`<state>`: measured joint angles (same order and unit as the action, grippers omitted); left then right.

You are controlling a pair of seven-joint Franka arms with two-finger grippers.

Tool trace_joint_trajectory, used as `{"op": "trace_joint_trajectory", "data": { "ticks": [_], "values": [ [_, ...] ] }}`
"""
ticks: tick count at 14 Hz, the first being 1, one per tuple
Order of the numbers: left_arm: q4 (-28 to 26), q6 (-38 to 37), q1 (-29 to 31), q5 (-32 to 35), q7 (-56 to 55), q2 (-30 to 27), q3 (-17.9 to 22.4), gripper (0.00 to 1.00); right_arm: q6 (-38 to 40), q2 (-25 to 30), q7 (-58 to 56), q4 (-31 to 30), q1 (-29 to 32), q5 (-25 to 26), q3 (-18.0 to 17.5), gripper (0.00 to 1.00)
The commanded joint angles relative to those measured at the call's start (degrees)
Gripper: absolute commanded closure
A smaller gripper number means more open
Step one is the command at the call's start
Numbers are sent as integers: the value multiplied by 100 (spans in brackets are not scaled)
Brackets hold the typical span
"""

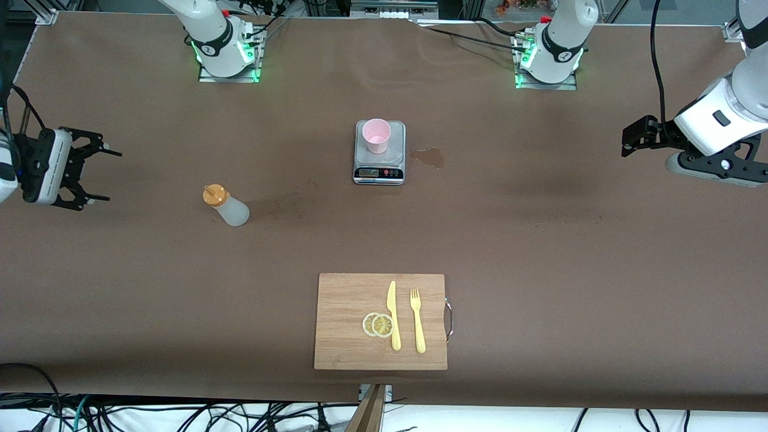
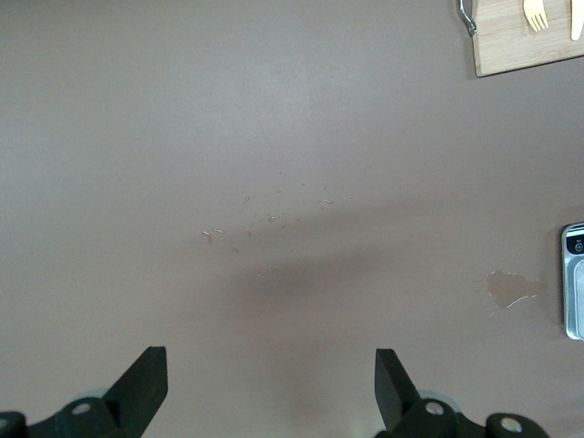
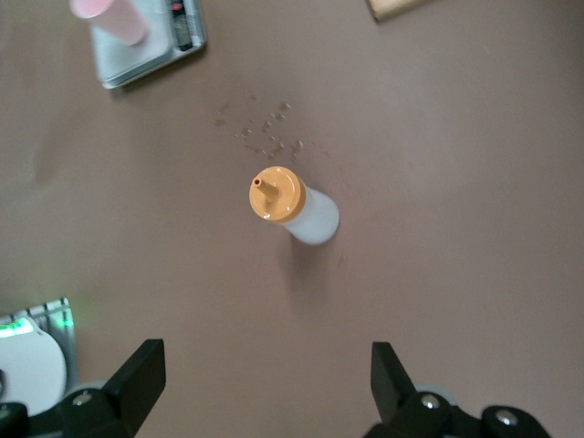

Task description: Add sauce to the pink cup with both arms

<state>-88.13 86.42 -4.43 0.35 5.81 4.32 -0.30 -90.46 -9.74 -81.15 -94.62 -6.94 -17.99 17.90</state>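
Pink cup point(image 1: 377, 135) upright on a kitchen scale point(image 1: 379, 171) mid counter point(image 1: 540, 240), farther from the front camera than the sauce bottle point(image 1: 227, 206), which stands upright toward the right arm's end. Right gripper point(image 1: 99, 174) wide open, empty, up over that counter end. Left gripper point(image 2: 271, 379) wide open, empty, over bare counter at the left arm's end. Cutting board point(image 1: 348, 324) with knife point(image 1: 393, 315), fork point(image 1: 417, 320), lemon slices point(image 1: 378, 324) nearest camera

Even overhead light; soft shadows on brown table point(image 1: 540, 240); sharp, glare-free views
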Motion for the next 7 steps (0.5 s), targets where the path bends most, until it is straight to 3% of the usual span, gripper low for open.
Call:
{"op": "trace_joint_trajectory", "data": {
  "ticks": [1, 7],
  "values": [
    [191, -116, 12, -141, -10, 77, -5, 0, -138, 700, 1579, -364, -26, 532, -304, 0],
    [200, -116, 47, -141, -10, 77, 4, 0, -6, 1711, 4727, -627, -237, 1280, -805, 0]
  ]
}}
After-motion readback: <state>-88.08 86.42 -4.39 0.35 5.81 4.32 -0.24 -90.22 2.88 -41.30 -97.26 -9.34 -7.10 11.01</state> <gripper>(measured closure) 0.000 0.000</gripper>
